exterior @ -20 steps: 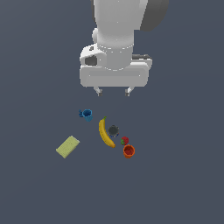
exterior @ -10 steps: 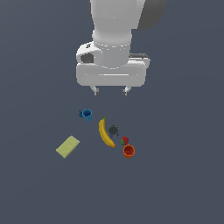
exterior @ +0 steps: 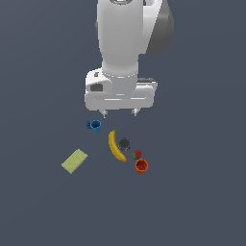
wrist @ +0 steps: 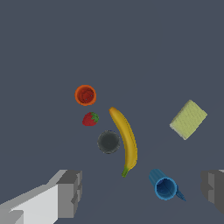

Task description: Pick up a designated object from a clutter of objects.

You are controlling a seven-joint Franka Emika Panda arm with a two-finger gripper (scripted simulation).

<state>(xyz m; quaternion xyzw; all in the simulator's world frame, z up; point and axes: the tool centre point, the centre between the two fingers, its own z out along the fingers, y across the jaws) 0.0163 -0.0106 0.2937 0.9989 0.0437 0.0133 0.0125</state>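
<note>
The yellow curved banana (exterior: 116, 146) with a green stem tip lies flat in the middle of the clutter; it also shows in the wrist view (wrist: 126, 139). My gripper (exterior: 119, 113) hangs open and empty well above the items, over the banana's stem end. In the wrist view its two fingers (wrist: 70, 192) stand wide apart at either side, with the banana's stem and the blue mug (wrist: 165, 186) between them. The dark grey round piece (exterior: 125, 143) lies close beside the banana.
The blue mug (exterior: 95, 126) stands toward the exterior view's left of the banana. A red strawberry (exterior: 137, 154) and an orange-red cup (exterior: 141, 166) lie to its right. The yellow-green flat block (exterior: 74, 161) lies apart at the left.
The arm and gripper have shifted a little toward the exterior view's left. The items on the floor have not moved.
</note>
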